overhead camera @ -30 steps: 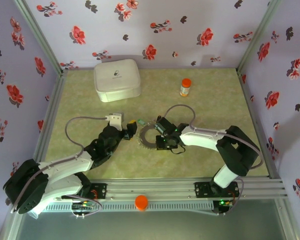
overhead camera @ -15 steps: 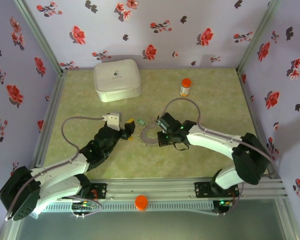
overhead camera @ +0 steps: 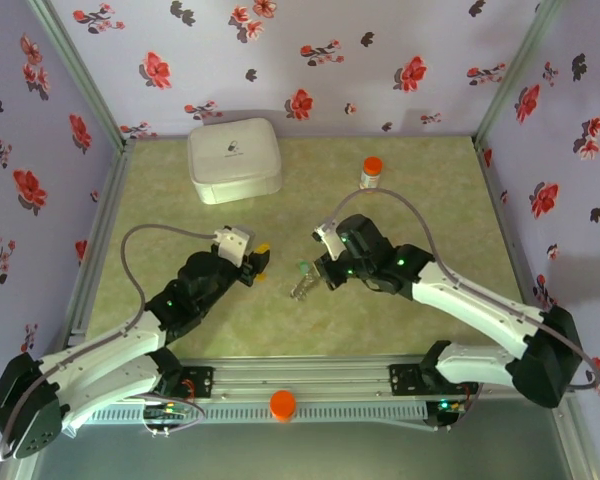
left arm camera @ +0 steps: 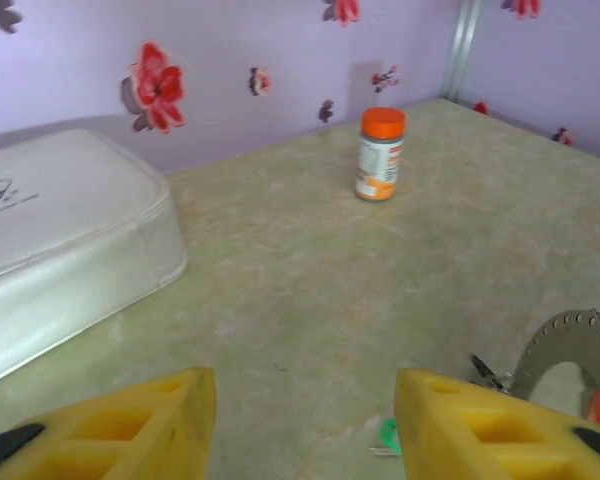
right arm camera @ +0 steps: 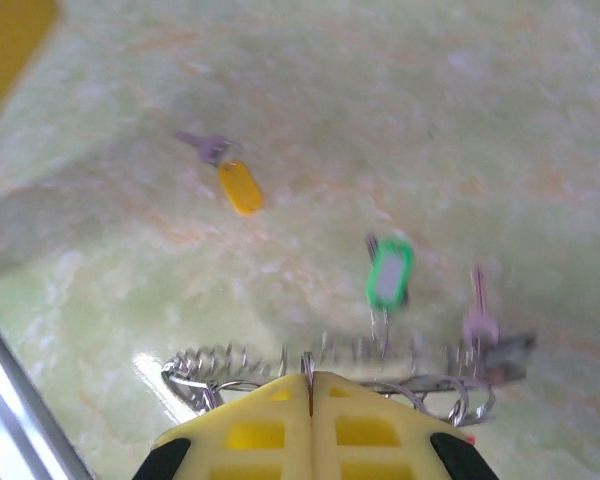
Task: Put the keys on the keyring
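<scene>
Right hand (right arm camera: pixel 310 388), yellow fingers pressed together, pinches the one beaded grey keyring (right arm camera: pixel 330 355) by its edge. Three keys lie just beyond it on the marbled green surface (right arm camera: pixel 480 100): yellow key (right arm camera: pixel 238 184), green key (right arm camera: pixel 390 275), pale key (right arm camera: pixel 478 318). Left hand (left arm camera: pixel 305 420) is spread apart, holding nothing, facing one rounded white case (left arm camera: pixel 60 230) and one orange-capped bottle (left arm camera: pixel 380 153).

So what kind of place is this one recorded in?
Probably a staged robot test cell, not a real room: purple floral paper walls on aluminium frame posts, a green marbled tabletop, and the left arm and right arm bolted to a rail.
</scene>
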Action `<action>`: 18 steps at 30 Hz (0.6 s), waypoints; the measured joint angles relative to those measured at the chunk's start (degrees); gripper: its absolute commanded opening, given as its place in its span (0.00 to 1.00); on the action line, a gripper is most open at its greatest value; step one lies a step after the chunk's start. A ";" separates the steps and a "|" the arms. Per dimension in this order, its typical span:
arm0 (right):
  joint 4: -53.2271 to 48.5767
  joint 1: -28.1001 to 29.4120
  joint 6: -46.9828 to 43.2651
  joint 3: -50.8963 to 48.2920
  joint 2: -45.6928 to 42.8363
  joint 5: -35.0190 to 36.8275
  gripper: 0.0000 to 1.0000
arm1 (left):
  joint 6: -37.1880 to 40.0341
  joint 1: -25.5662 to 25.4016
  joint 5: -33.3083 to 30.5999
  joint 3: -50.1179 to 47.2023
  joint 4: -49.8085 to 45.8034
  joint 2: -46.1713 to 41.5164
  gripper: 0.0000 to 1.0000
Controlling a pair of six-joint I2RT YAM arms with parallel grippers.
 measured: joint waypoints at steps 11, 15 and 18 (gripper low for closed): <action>4.50 -0.07 -14.14 -4.90 -8.07 -9.73 0.00 | 7.19 0.22 20.76 1.44 -2.91 -0.17 0.33; 5.38 -0.07 -17.70 -6.12 -10.29 -12.61 0.00 | 8.28 0.22 29.27 0.76 -0.13 -0.15 0.29; 5.84 -0.07 -19.89 -6.64 -11.10 -14.67 0.00 | 8.61 0.22 34.27 0.28 2.12 0.98 0.28</action>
